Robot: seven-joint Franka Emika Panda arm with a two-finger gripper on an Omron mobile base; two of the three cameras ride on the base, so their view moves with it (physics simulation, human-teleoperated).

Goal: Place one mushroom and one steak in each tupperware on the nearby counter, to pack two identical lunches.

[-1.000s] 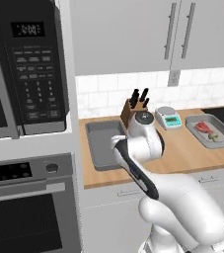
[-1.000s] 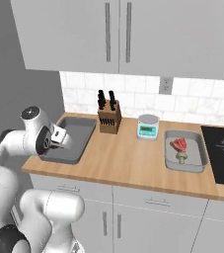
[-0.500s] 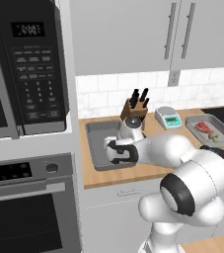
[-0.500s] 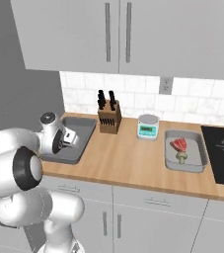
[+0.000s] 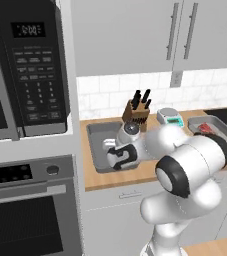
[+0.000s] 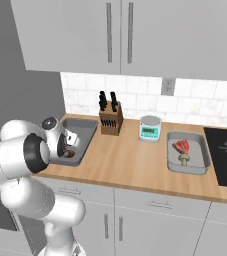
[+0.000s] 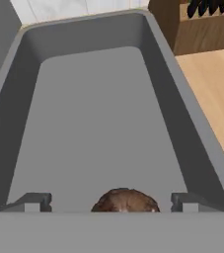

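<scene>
Mushroom (image 7: 125, 201) first: it sits on the floor of the grey tupperware (image 7: 59, 34) left of the knife block (image 6: 111, 120), right between my two fingertips (image 7: 33, 201), which stand spread wide with clear gaps on both sides of the brown cap, so my gripper (image 7: 111, 202) is released and grasping nothing. To finish this step well, I judge I should lift straight up and away from the tray floor without brushing the cap, keeping clear of the tray wall nearest the knife block. Going rightward from the knife block, the right base view gives me what my own camera cannot: a small scale (image 6: 150, 128) and then the second tupperware (image 6: 200, 167), well apart from the first, with a red steak (image 6: 181, 146) and a mushroom beside it already inside. My hand view alone shows the gaps around the cap. This left tray has no steak in it, so I judge one still belongs here.
</scene>
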